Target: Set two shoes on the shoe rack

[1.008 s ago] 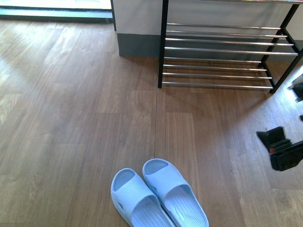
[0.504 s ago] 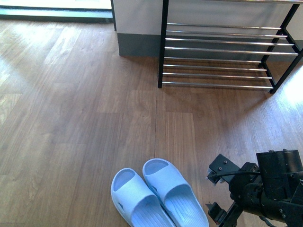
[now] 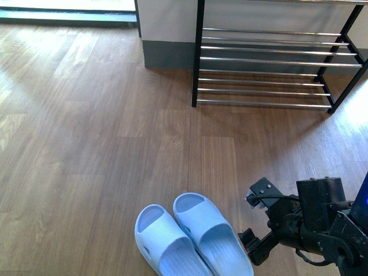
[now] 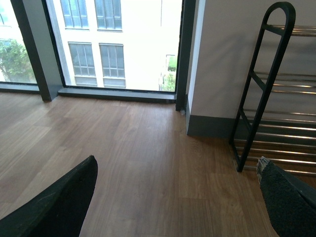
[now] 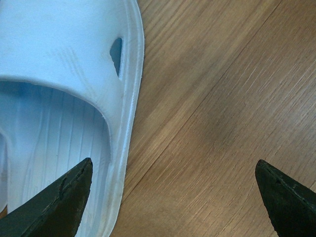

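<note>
Right end effector (image 3: 253, 216) spread wide, just right of the slippers (image 3: 213, 241); left end effector (image 4: 177, 173) released too. Shoe rack (image 3: 198, 57) stands far right

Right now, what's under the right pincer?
Below the open right pincer: bare wood floor and the outer edge of one pale blue slide. Its fingers hide what lies directly beneath them.

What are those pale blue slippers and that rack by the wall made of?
The slippers look like moulded foam or soft rubber: one seamless matte piece with ribbed footbeds and a cut-out vent. The rack seems metal: thin matte black posts and shiny chrome-looking rods that catch the light.
</note>
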Robot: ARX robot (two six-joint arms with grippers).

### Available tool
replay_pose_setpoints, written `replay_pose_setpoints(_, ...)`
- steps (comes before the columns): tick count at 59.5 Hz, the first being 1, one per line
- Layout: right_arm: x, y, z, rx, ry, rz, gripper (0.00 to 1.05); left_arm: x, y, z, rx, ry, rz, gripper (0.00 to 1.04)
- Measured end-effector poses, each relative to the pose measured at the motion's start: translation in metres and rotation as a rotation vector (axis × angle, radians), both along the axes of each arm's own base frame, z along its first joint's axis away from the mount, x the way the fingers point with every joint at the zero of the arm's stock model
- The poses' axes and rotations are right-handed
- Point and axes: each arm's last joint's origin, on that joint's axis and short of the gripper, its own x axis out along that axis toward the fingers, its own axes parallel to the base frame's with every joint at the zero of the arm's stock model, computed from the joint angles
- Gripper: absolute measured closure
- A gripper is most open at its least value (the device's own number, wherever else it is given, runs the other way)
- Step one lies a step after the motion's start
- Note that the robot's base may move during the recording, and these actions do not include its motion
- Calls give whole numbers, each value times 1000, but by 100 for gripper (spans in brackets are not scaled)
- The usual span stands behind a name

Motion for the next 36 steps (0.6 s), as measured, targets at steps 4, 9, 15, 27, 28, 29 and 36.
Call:
replay_pose_setpoints(4,5,2,-4,1,12,-12,9,0,0,0,0,0,0,9)
replay_pose_setpoints(9,14,8,-6,9,11,-21,9,0,0,0,0,0,0,9)
replay_pose_setpoints(15,25,14,-7,20,1,-17,9,0,0,0,0,0,0,9)
replay_pose_setpoints(27,23,19,-9,44,58,7,9,0,0,0,0,0,0,9)
replay_pose_setpoints(28,22,20,-10,43,66,7,9,0,0,0,0,0,0,9)
replay_pose_setpoints(29,21,20,-10,42,73,8,9,0,0,0,0,0,0,9)
replay_pose_setpoints(36,11,22,-11,49,118,51,9,0,0,0,0,0,0,9)
